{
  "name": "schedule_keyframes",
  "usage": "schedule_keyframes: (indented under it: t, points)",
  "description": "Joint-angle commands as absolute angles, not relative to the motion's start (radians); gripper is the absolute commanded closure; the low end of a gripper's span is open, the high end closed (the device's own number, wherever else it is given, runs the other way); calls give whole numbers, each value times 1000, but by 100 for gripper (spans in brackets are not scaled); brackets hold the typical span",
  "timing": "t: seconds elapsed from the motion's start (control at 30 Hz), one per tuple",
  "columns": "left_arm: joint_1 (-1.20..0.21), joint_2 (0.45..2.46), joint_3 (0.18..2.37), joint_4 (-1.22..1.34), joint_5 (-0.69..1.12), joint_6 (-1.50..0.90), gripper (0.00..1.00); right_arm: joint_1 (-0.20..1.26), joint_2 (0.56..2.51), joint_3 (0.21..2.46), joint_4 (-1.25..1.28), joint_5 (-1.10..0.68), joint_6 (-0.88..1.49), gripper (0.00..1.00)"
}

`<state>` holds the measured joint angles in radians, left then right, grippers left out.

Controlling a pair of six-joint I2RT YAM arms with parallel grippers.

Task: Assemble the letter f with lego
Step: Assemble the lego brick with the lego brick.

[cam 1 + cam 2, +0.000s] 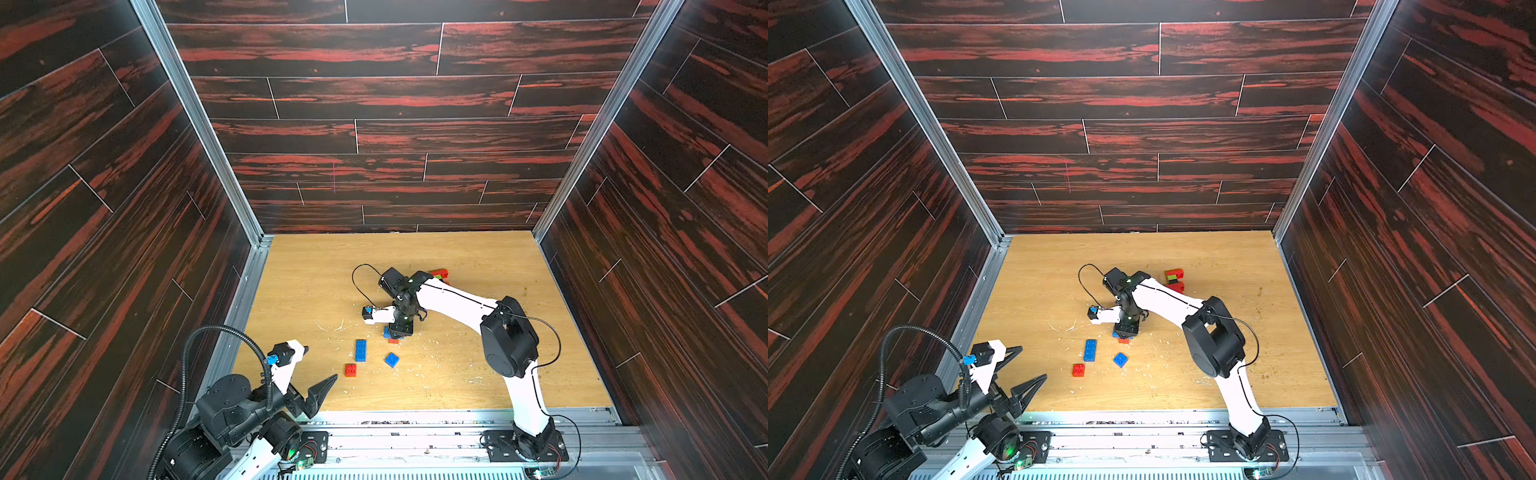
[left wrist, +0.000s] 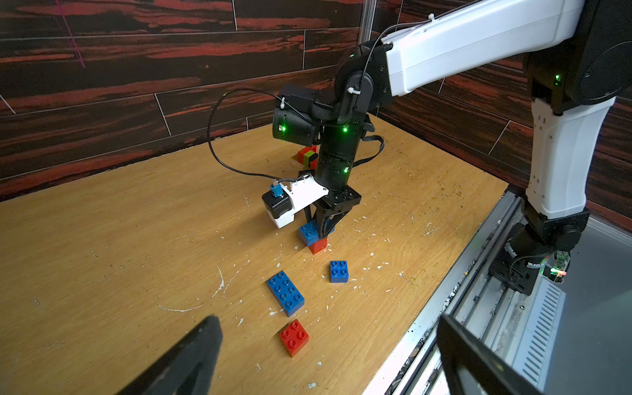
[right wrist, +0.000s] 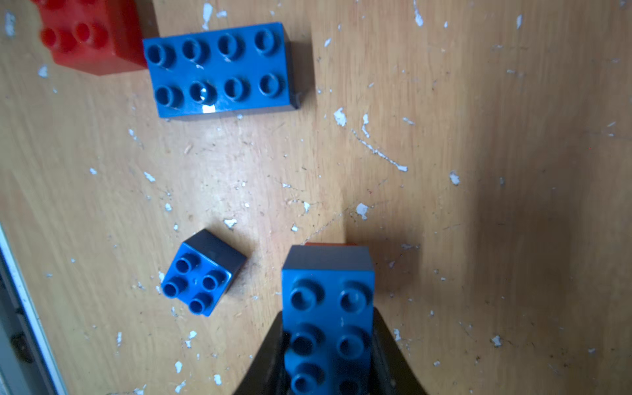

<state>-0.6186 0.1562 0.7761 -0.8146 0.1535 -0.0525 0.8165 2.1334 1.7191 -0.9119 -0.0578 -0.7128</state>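
Closed on an oblong blue brick (image 3: 328,321) with the right gripper (image 2: 323,232), jaws against its two long sides, wrist pointing straight down. Set on top of a red brick (image 2: 318,245) near the middle of the table (image 1: 311,270), with only a sliver of red showing past the blue end in the right wrist view. Probably mid-step: either pressing blue onto red as a first joint of the F, or about to carry the pair off. Impossible to tell which.

Just beside the stack, toward the front: a small blue brick (image 3: 201,273), apart and turned askew. To the left of it, a long blue brick (image 3: 219,70), and near its end a small red brick (image 3: 89,37), with a slight gap between them in the left wrist view. Well apart at the far side, behind the right arm (image 1: 1167,301): a red and green clump (image 1: 1174,279), brick count unclear.

Parked at the front left corner: the left gripper (image 1: 322,362), jaws spread wide, nothing between them.

Next, most likely: push down squarely to full seating, let go, rise straight up without dragging the stack, then go for the long blue brick. Calls for lining up the studs before pushing, at the risk otherwise of tipping the narrow two-high stack.
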Motion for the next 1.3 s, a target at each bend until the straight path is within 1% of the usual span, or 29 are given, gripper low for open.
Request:
schedule_keyframes:
  t: [0.0, 0.1, 0.4, 0.53, 0.6, 0.93, 1.1, 1.27]
  points:
    - [-623, 170, 782, -811, 164, -49, 0, 812, 2182, 1676, -935, -67, -717, 70]
    - [-623, 171, 782, -811, 163, -49, 0, 804, 2161, 1697, -942, -72, -712, 69]
    - [-622, 173, 782, -810, 165, -48, 0, 795, 2146, 1760, -986, -55, -701, 61]
    - [-622, 170, 782, -810, 163, -48, 0, 794, 2152, 1779, -997, -51, -698, 53]
    - [-623, 171, 782, -810, 163, -49, 0, 792, 2155, 1784, -1000, -53, -695, 51]
    - [-623, 173, 782, -810, 165, -48, 0, 791, 2142, 1795, -1009, -52, -690, 50]
    - [-622, 173, 782, -810, 165, -49, 0, 790, 2099, 1803, -1022, -57, -666, 50]
    - [-623, 170, 782, -810, 164, -48, 0, 794, 2035, 1759, -992, -79, -614, 50]
